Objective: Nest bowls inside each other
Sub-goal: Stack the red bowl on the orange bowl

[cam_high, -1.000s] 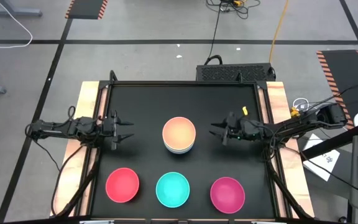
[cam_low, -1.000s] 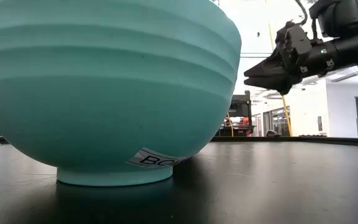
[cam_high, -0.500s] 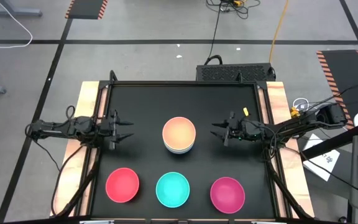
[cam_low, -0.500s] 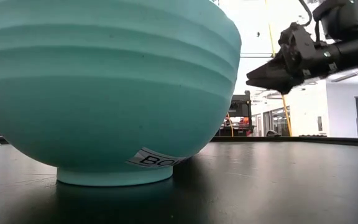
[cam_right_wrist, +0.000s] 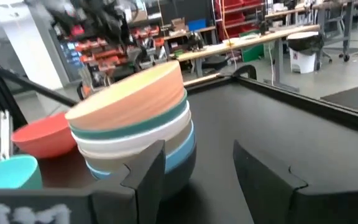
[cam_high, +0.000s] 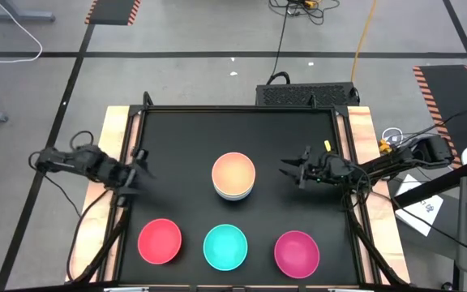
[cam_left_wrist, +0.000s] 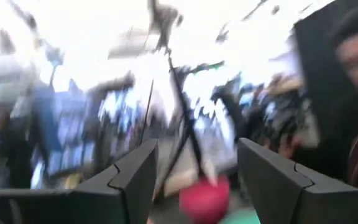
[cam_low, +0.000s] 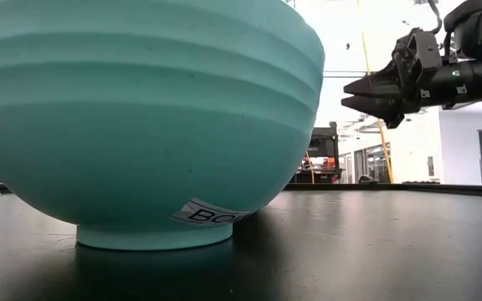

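A stack of nested bowls [cam_high: 233,176], peach-orange on top, stands at the table's middle; the right wrist view shows its white, olive-grey and blue rims [cam_right_wrist: 135,124]. Along the near edge a red-pink bowl [cam_high: 160,241], a turquoise bowl [cam_high: 225,247] and a magenta bowl [cam_high: 297,252] rest singly on their feet. The turquoise bowl [cam_low: 141,125] fills the low view. My left gripper [cam_high: 140,173] hangs open at the table's left edge, far from the stack. My right gripper [cam_high: 286,169] is open, level, right of the stack, pointing at it with nothing between its fingers [cam_right_wrist: 197,149].
The black tabletop [cam_high: 193,130] has wooden rails on its left and right sides. A black box [cam_high: 306,95] sits just beyond the far edge. Bare tabletop lies between the stack and the near row of bowls, and on both sides of the stack.
My left gripper has drawn back toward the table's left edge, risen and tipped upward; its wrist view is blurred by the motion. My right gripper has tipped up from a downward slant to level and backed slightly toward the right edge. No bowl has moved.
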Motion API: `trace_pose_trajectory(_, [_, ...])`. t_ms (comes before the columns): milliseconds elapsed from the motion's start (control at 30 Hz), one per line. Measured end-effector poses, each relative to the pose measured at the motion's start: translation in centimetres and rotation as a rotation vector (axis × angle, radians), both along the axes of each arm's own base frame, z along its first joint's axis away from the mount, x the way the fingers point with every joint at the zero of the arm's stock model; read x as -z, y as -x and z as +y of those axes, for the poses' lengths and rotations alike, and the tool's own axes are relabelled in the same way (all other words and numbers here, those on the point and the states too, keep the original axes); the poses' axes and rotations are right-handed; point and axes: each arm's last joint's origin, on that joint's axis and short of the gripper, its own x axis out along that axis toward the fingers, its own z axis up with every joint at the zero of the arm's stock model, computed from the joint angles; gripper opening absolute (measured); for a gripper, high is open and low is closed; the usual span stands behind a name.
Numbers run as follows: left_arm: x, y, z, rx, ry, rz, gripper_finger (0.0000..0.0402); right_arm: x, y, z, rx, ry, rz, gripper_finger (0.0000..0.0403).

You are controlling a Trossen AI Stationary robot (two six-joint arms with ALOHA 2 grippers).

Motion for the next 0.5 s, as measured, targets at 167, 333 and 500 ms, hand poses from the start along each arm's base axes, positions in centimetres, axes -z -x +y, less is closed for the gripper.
trace_pose_trajectory(167, [-4.8, 0.2, -0.2, 0.011, -0.033, -0.093, 0.0225, 0.1, 0.0, 0.0, 0.002, 0.006, 0.007, 0.0183])
trace_pose_trajectory(333, [-9.3, -0.8, 0.2, -0.242, -0.085, 0.175, 0.0225, 0.3, 0.0, 0.0, 0.001, 0.001, 0.024, 0.0183])
trace_pose_trajectory(500, [-11.9, -2.7, -0.1, -0.382, -0.071, 0.520, 0.0225, 0.5, 0.0, 0.0, 0.000, -0.016, 0.042, 0.0183])
